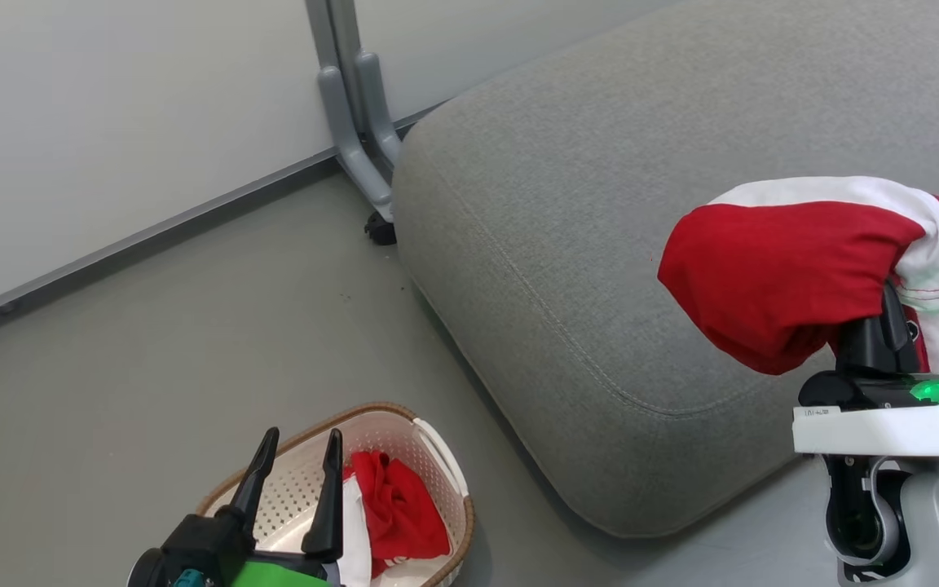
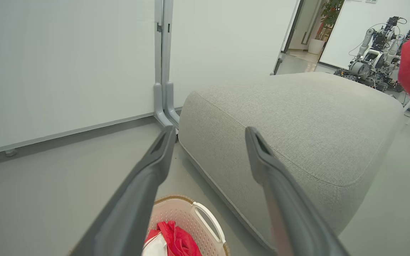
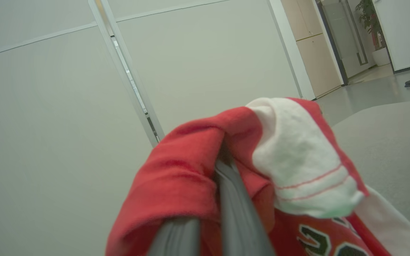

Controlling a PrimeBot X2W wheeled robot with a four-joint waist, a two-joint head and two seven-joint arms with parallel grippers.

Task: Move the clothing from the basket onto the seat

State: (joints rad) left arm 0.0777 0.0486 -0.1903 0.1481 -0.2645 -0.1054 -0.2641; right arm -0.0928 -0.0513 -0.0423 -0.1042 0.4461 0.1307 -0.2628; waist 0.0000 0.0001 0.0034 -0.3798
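While over the right pincer point(image 1: 887, 314), the garment point(image 1: 779, 269) lengthwise left-to-right

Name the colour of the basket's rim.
Brown, with a woven look, topping the cream-white perforated basket. The head view shows it best.

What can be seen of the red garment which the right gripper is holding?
The garment is soft red cloth with a white panel and thin red stripes on it; dark figures edged in white show in the right wrist view. It is bunched and draped over the right gripper, which is shut on it. It hangs above the grey seat, apparently not touching it.
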